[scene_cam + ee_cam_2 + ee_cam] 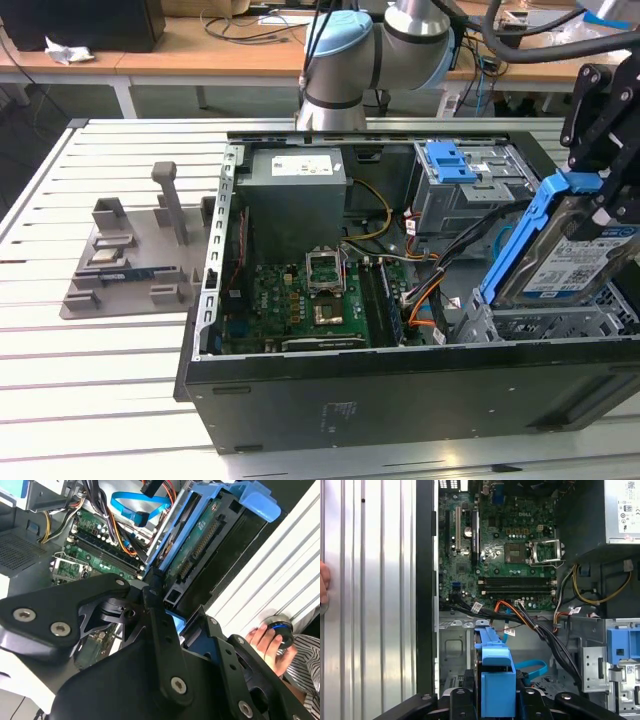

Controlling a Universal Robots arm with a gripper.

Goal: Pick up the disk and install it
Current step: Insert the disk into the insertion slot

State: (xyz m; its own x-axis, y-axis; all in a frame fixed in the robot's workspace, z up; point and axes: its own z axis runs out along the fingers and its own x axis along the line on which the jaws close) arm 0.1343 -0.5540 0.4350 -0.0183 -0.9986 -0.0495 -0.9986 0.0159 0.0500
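The disk (570,265), a silver drive with a white-and-blue label in a blue plastic carrier, hangs steeply tilted at the exterior view's right. Its lower end is over the grey metal bay (540,325) in the front corner of the open computer case (400,400). My gripper (605,200) is shut on the disk's upper part. In the first wrist view the blue carrier end of the disk (497,680) sits between my black fingers (535,700). The second wrist view shows the green circuit-board underside of the disk (207,537) beyond my gripper (175,600).
Inside the case lie the motherboard (310,295), a grey power-supply box (295,195), a cage with a blue latch (450,160) and loose cables (425,290). A grey fixture tray (130,260) stands on the slatted table at the exterior view's left. A person's hand (265,637) rests beside the case.
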